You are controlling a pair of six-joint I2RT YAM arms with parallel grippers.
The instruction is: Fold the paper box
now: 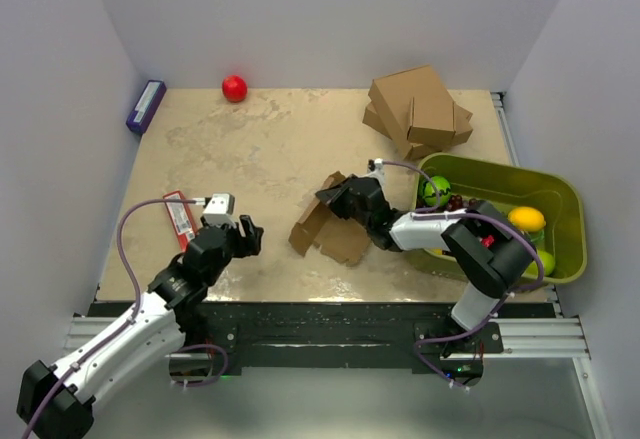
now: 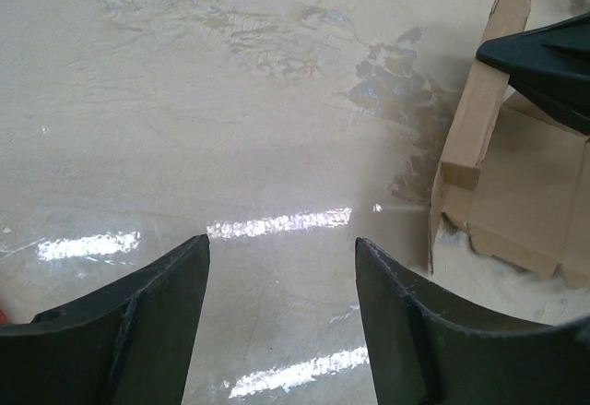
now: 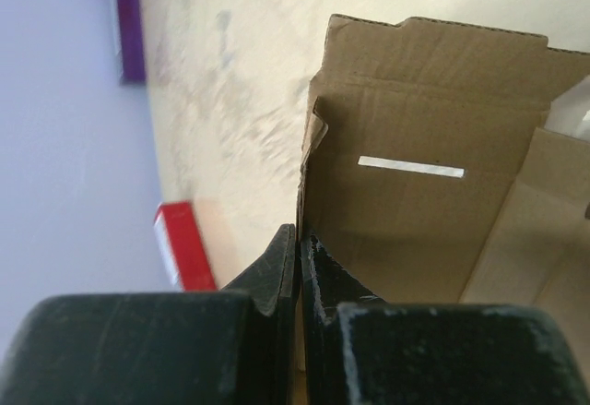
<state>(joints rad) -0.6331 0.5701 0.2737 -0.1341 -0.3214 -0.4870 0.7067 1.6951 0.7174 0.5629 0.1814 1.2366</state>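
Paper box (image 1: 328, 231): partly folded, frame centre, on worktop (image 1: 250, 149). Right fingers (image 3: 274, 274) clamped on flap edge. Left fingers (image 2: 157, 303) spread, empty, left of box, not touching. Advise: left pins base panel, right turns flap along crease; slip risk.

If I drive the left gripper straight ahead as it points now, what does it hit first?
Probably the bare table: the open left gripper frames only tabletop; the paper box sits right of that line. Depth is unclear.

red ball (image 1: 234, 88) far edge | purple box (image 1: 146, 105) far-left | cardboard boxes (image 1: 418, 109) | green bin (image 1: 500, 171) right | red packet (image 1: 180, 217)
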